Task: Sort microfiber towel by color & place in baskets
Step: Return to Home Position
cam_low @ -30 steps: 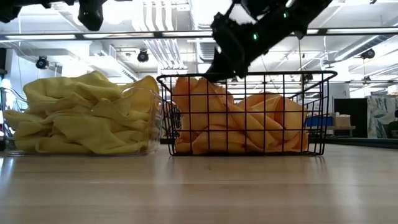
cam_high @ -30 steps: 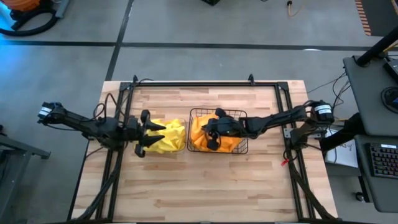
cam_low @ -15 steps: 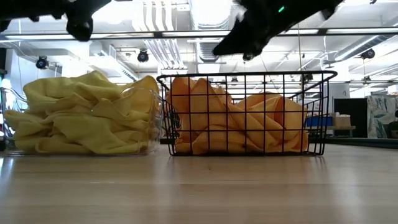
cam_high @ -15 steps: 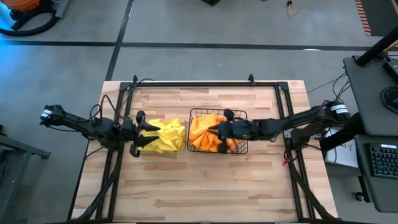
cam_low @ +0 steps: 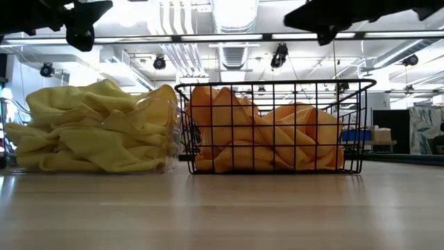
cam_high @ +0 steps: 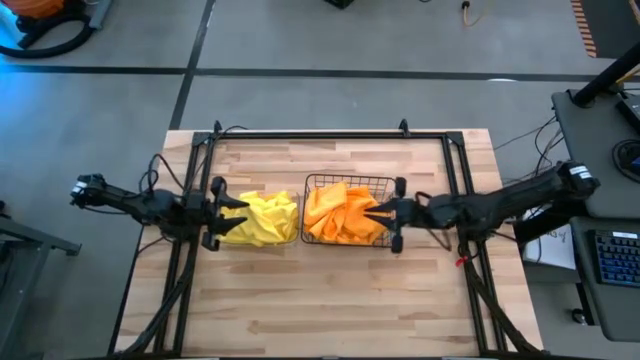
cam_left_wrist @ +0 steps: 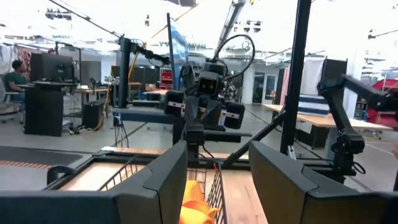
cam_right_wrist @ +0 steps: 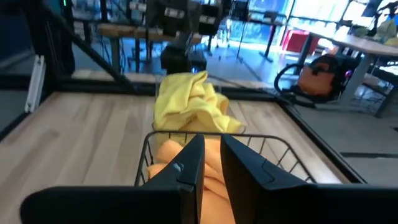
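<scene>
Yellow microfiber towels [cam_high: 265,218] [cam_low: 97,132] are piled in the clear plastic basket [cam_low: 171,132] left of centre. Orange towels [cam_high: 340,215] [cam_low: 263,135] fill the black wire basket [cam_high: 350,180] [cam_low: 277,85] beside it. My left gripper [cam_high: 236,215] [cam_left_wrist: 217,149] hovers open at the clear basket's left end, above the yellow pile, with nothing between its fingers. My right gripper [cam_high: 372,211] [cam_right_wrist: 212,146] hangs level over the wire basket's right rim. Its fingers are all but together and empty, and they point at the orange towels.
A black metal frame [cam_high: 310,135] runs along the table's far edge and down both sides. Bare wooden tabletop [cam_high: 330,300] lies between the baskets and the near edge. A desk with a keyboard [cam_high: 610,250] stands beyond the table's right edge.
My right gripper has drawn back from over the orange towels toward the table's right edge. It has risen above the wire basket's rim and levelled out. My left gripper has drawn back a little toward the left edge, off the yellow pile. The towels lie as before.
</scene>
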Available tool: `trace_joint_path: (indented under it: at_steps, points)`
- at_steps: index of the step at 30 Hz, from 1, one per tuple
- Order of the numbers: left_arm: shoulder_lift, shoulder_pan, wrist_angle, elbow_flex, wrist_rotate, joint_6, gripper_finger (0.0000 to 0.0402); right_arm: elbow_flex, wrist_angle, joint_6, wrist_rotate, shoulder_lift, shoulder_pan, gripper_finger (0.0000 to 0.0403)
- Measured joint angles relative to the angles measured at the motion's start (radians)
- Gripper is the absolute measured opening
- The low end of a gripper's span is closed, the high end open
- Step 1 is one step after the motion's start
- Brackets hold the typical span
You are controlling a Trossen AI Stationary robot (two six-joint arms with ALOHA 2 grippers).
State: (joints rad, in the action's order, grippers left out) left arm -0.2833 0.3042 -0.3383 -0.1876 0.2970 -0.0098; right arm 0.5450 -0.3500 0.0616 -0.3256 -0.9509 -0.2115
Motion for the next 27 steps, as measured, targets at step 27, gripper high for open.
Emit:
trace_joint_path:
  at_steps: [27]
  points:
    - [0.029, 0.0, -0.01, -0.013, 0.113, 0.088, 0.0157, -0.071, -0.043, 0.162, 0.011, 0.184, 0.0, 0.0043]
